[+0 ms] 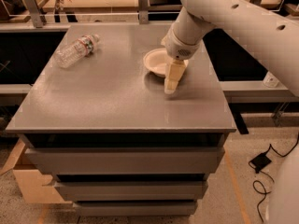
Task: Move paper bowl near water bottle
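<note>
Saw pincer [170, 84] at right rim of paper bowl [155, 62] on bench [107, 106]; could not tell grip. Judged bowl light, flimsy: best pinched at rim. Spotted water bottle [74, 51] well apart.

Dim, warm overhead light; soft sheen on the counter [93, 101]. The pincer [170, 88], at the paper bowl's [155, 61] front rim, throws a faint shadow leftward.
</note>
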